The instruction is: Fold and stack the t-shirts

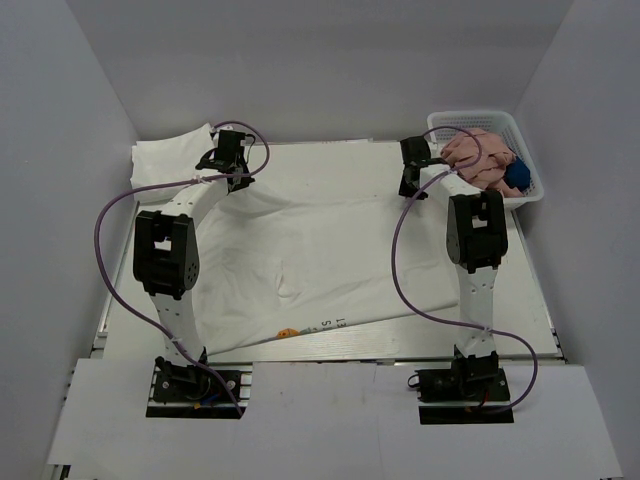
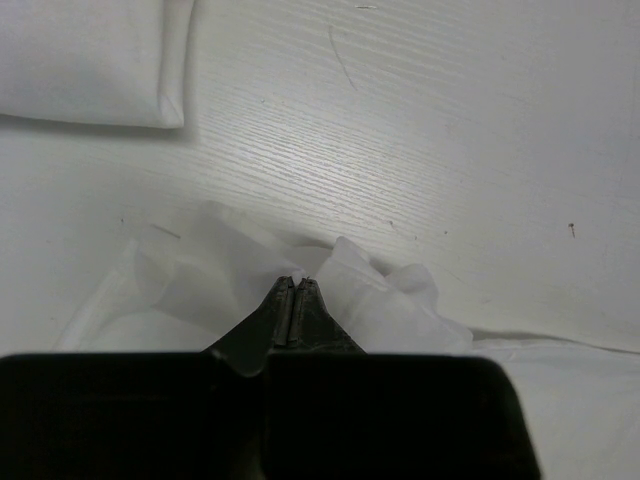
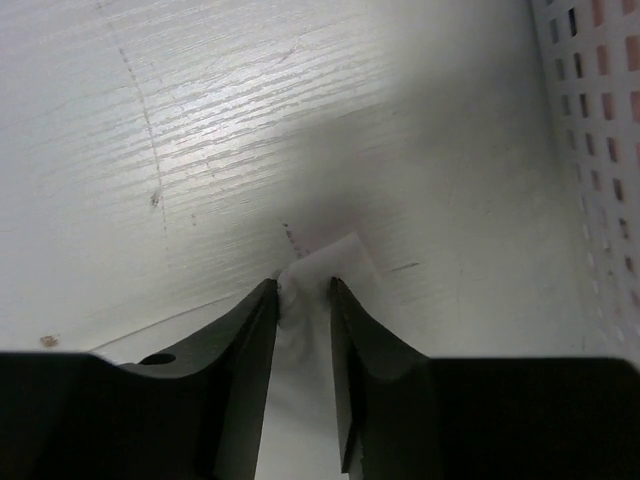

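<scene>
white t-shirt [image 1: 300,240] spread on the wood-grain table [image 1: 530,290]
my left gripper [image 2: 297,284] is clamped on its crumpled corner, my right gripper [image 3: 303,284] is closing on a thin edge; a folded tee [image 2: 90,60] lies beyond.

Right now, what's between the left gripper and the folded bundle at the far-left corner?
Mostly bare table. The left wrist view shows the left gripper pinching a bunched edge of the spread t-shirt, and the folded bundle lies apart beyond it.
</scene>
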